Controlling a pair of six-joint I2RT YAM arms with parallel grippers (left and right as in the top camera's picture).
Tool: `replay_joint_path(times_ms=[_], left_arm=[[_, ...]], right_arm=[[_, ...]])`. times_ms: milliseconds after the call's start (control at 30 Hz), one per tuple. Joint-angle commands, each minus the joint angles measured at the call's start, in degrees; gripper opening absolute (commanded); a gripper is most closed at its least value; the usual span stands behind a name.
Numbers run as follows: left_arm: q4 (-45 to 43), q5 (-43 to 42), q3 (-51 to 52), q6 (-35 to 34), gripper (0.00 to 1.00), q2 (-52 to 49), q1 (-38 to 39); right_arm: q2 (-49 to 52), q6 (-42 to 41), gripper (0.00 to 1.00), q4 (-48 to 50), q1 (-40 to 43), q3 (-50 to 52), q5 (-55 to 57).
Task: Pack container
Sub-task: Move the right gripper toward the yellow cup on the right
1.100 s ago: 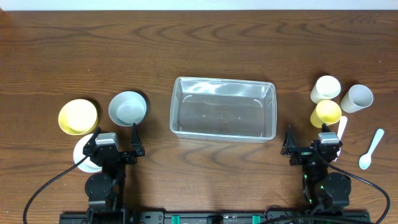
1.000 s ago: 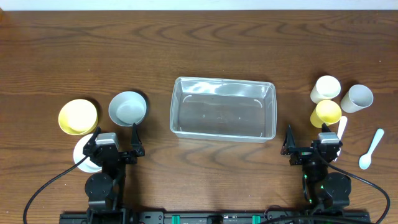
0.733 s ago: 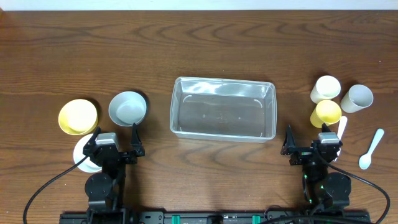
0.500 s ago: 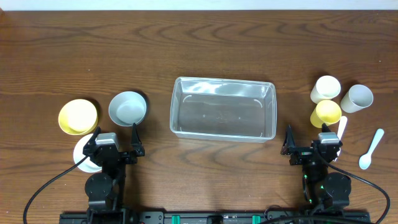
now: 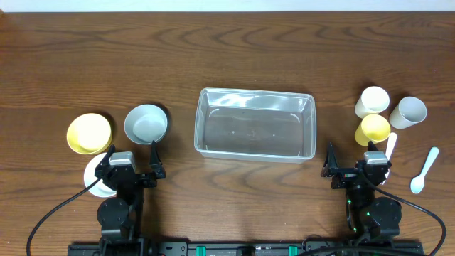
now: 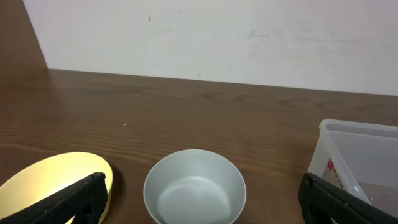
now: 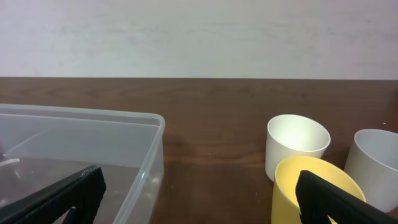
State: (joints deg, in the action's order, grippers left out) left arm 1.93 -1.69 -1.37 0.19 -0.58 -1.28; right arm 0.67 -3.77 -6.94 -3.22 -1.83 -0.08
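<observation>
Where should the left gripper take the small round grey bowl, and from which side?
Probably the near rim. The small round grey bowl stands upright, mouth up, with a thin wall that suits a pinch. The open left gripper could come from above, one finger inside and one outside the wall nearest the arm, away from the round yellow bowl close beside it.

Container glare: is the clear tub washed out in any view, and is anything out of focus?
Overhead: even light, the container sharp, faint sheen on its rim. Left wrist: the grey bowl is crisp, the left gripper shows dark, soft jaws in the bottom corners. Right wrist: the right gripper has equally soft jaws; the container wall is see-through, no strong glare.
</observation>
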Motion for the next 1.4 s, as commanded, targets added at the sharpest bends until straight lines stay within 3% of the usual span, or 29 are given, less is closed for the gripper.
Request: replay_joint_path(times_ms=[0, 667, 833, 1033, 1200, 1367], left_arm=[[1.9, 0.5, 1.1, -0.2, 0.98, 0.3, 0.2], [1.9, 0.5, 1.1, -0.2, 0.98, 0.3, 0.2], [1.7, 0.5, 1.1, -0.2, 0.98, 0.3, 0.2], [2.3, 0.4, 0.0, -4.2, 0.98, 0.3, 0.2], [10.4, 0.2, -7.0, -4.8, 0.98, -2.4, 0.2], [17.5, -0.3, -18.4, -4.8, 0.98, -10.3, 0.2]], right_arm=[[-0.3, 0.7, 0.99, -0.1, 0.5, 0.2, -0.2], [-0.3, 0.6, 0.99, -0.1, 0.5, 0.2, -0.4], [-0.3, -5.4, 0.99, -0.1, 0.5, 0.2, -0.7], [0.7, -5.8, 0.99, -0.6, 0.5, -0.6, -1.8], [5.2, -5.1, 0.99, -4.2, 0.5, -7.3, 0.0], [17.0, -1.2, 0.99, -11.1, 0.7, -21.0, 3.9]])
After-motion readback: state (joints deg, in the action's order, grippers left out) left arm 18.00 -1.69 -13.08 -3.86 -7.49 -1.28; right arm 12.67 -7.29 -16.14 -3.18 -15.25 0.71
